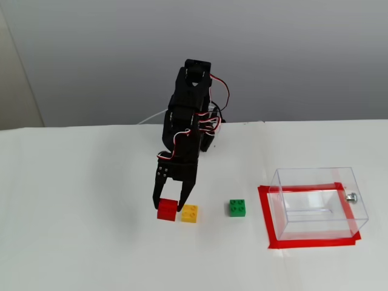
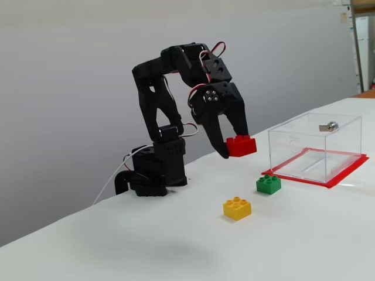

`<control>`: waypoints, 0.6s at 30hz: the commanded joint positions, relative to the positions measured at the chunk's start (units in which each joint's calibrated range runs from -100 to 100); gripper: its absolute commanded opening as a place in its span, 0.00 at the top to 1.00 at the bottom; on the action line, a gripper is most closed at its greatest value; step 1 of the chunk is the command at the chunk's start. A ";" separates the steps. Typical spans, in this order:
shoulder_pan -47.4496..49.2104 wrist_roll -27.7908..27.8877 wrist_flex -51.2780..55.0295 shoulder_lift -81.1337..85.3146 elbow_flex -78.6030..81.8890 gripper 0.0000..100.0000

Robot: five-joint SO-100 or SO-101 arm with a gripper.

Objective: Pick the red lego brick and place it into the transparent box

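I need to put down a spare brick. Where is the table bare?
Bare: the white table left of the tool, and the front strip. Crowded: around the yellow brick, green brick and transparent box.

White table (image 1: 73, 242): yellow brick (image 1: 189, 213), green brick (image 1: 237, 207), transparent box (image 1: 318, 203)

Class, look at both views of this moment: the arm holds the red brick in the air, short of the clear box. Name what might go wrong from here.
1. The jaws of the gripper seem to pinch the red lego brick near one edge, so it may slip and drop.
2. The transparent box has tall thin walls; a low approach might knock it off its red tape outline.
3. A dropped brick could land among the yellow brick and green brick below.
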State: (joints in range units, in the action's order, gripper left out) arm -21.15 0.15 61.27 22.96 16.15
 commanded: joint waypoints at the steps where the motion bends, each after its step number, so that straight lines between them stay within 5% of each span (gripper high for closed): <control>1: 4.33 -2.03 2.96 1.86 -6.21 0.86; 18: 29.77 -2.60 9.58 1.77 -17.15 0.86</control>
State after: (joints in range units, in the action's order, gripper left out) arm 4.91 -2.74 70.52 23.04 2.12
